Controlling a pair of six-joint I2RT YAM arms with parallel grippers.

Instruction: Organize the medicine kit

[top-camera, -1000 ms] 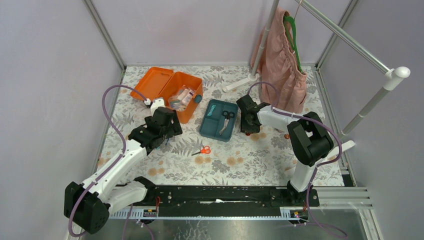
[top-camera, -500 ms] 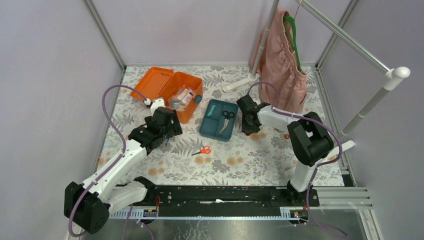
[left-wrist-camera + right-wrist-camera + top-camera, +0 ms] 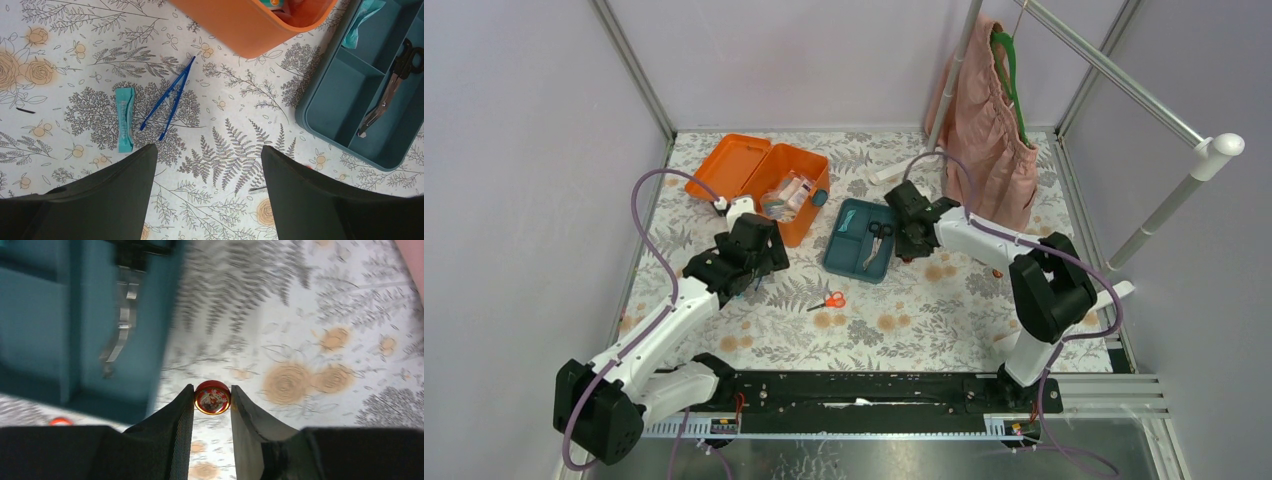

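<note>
Nearest me, small orange-handled scissors (image 3: pixel 830 299) lie on the flowered table (image 3: pixel 944 320). My left tool (image 3: pixel 207 155) hangs released, its 2 fingers wide apart above blue tweezers (image 3: pixel 170 100) and a teal packet (image 3: pixel 124 119), which lie just beside each other. My right tool (image 3: pixel 212 392) is clenched on a small red round tin (image 3: pixel 212 397), just beside the right edge of the teal tray (image 3: pixel 842 255), where metal scissors (image 3: pixel 876 240) lie in 1 compartment. Farther back on the left sits the medicine kit (image 3: pixel 729 165), lid open, supplies inside, just left of the tray. A pink garment (image 3: pixel 989 130) hangs at the far right.
</note>
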